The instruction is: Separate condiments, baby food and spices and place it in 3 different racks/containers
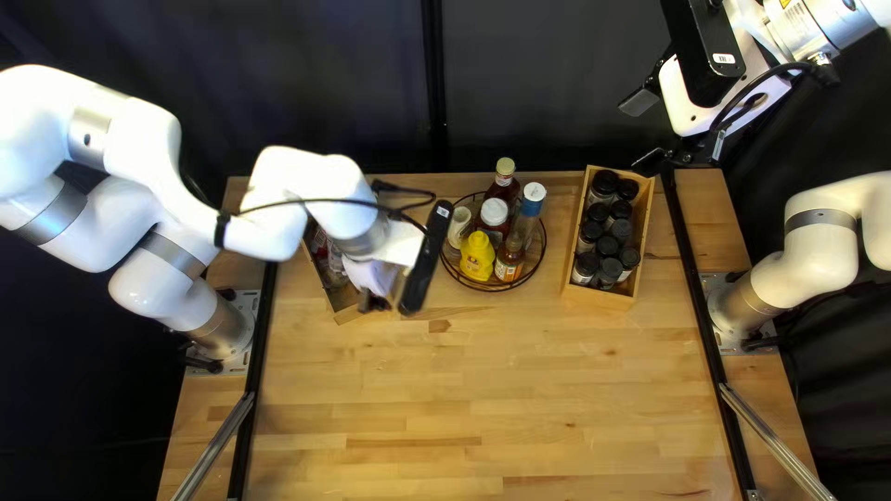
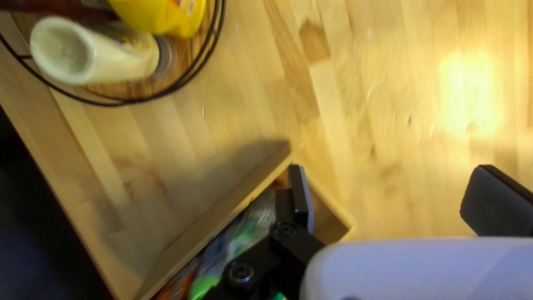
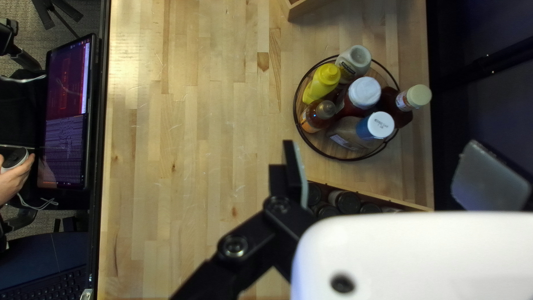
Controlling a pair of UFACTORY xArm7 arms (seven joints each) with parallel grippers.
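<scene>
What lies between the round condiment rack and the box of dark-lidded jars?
Only bare tabletop lies between the rack and the box; the top left view shows it.

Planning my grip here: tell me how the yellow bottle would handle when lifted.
The yellow bottle looks like plastic, so it would probably flex when squeezed. Its tapered top might slip from a high grip. Neighbouring bottles may limit tipping.

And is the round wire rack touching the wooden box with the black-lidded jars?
Apart: the top left view shows a strip of table between the rack and box.
</scene>
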